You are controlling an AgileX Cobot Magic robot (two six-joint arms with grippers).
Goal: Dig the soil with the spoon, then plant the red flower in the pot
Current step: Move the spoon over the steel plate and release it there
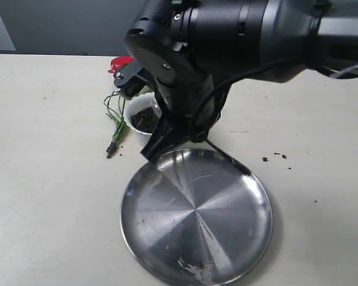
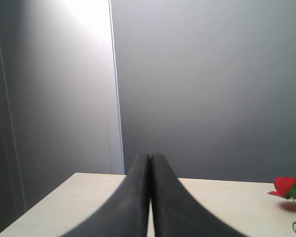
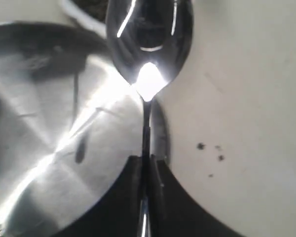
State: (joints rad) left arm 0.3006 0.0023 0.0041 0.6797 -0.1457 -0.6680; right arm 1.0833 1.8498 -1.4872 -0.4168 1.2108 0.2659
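Observation:
My right gripper [image 3: 147,165] is shut on the thin handle of the silver spoon [image 3: 148,44]. The spoon's shiny bowl hangs over the far rim of the steel plate, just short of the white pot [image 3: 84,12]. In the exterior view the right gripper [image 1: 158,146] sits beside the pot [image 1: 137,126], which holds dark soil [image 1: 144,117]. The arm hides the spoon's bowl there. The red flower [image 1: 120,62] lies on the table behind the pot, with its green stems [image 1: 114,116] to the pot's left. My left gripper [image 2: 150,165] is shut and empty, and the red flower [image 2: 285,185] shows off to one side.
A large round steel plate [image 1: 197,238] lies in front of the pot, and its rim [image 3: 54,123] is under the spoon. A few soil crumbs [image 1: 274,156] lie on the table right of the plate. The bulky right arm [image 1: 238,30] spans the upper middle.

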